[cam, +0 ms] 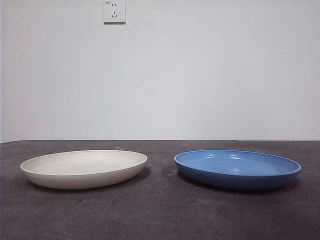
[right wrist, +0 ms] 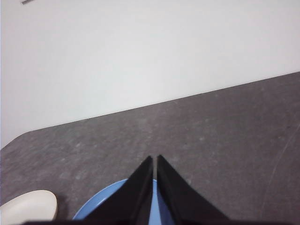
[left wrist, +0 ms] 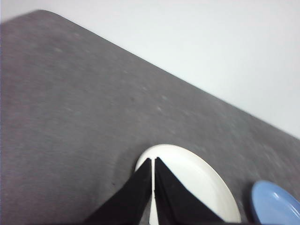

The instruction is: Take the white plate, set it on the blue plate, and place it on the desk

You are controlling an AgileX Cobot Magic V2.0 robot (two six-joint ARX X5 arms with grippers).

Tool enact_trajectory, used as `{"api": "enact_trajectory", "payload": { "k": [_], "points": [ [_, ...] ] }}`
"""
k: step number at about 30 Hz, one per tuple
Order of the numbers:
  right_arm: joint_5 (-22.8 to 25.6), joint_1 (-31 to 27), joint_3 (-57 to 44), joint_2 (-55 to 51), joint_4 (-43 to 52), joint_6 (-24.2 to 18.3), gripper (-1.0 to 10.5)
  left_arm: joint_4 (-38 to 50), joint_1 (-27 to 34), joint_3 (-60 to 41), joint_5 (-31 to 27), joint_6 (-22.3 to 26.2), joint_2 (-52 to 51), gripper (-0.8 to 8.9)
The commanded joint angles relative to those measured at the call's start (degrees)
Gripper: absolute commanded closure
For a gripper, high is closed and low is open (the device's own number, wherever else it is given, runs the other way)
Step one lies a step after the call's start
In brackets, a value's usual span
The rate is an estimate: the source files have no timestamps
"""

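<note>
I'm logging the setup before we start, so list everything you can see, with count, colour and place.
white plate: one, cream-white, on the desk, apart from the blue plate, nothing on it.
blue plate: one, glossy blue, on the desk beside the white plate.
desk: one, dark grey, under both plates.
wall socket: one, white, high on the white wall behind the desk.
left end effector: one, black, above the white plate, jaws shut, holding nothing.
right end effector: one, black, above the blue plate, jaws shut, holding nothing.
</note>
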Motion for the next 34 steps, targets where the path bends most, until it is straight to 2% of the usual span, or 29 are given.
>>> {"api": "enact_trajectory", "payload": {
  "k": [1, 6, 12, 18, 25, 32, 34],
  "points": [
    [-0.7, 0.0, 5.6, 3.5, -3.1, -2.4, 9.4, -1.7, 0.1, 5.0, 1.8, 5.1, 3.5, 8.04],
    [-4.5, 0.1, 15.8, 12.5, -12.6, -7.6, 9.4, -7.0, 0.1, 13.7, 6.8, 11.9, 12.0, 8.04],
    [-10.9, 0.1, 26.8, 23.8, -24.4, -13.2, 9.4, -15.6, -0.5, 23.0, 14.0, 18.3, 22.1, 8.04],
    [-15.8, 0.1, 34.1, 32.5, -35.3, -19.2, 9.4, -25.5, -3.0, 29.6, 18.6, 23.9, 29.7, 8.04],
    [-16.9, 1.1, 37.4, 37.6, -44.5, -23.6, 9.4, -33.4, -7.5, 32.3, 19.1, 28.1, 33.4, 8.04],
    [-16.7, 3.4, 37.4, 38.8, -46.5, -24.4, 9.4, -34.0, -9.0, 32.3, 19.1, 28.5, 33.5, 8.04],
    [-16.7, 3.5, 37.4, 38.7, -46.2, -24.4, 9.4, -33.9, -9.0, 32.3, 19.1, 28.3, 33.5, 7.76]
  ]
}}
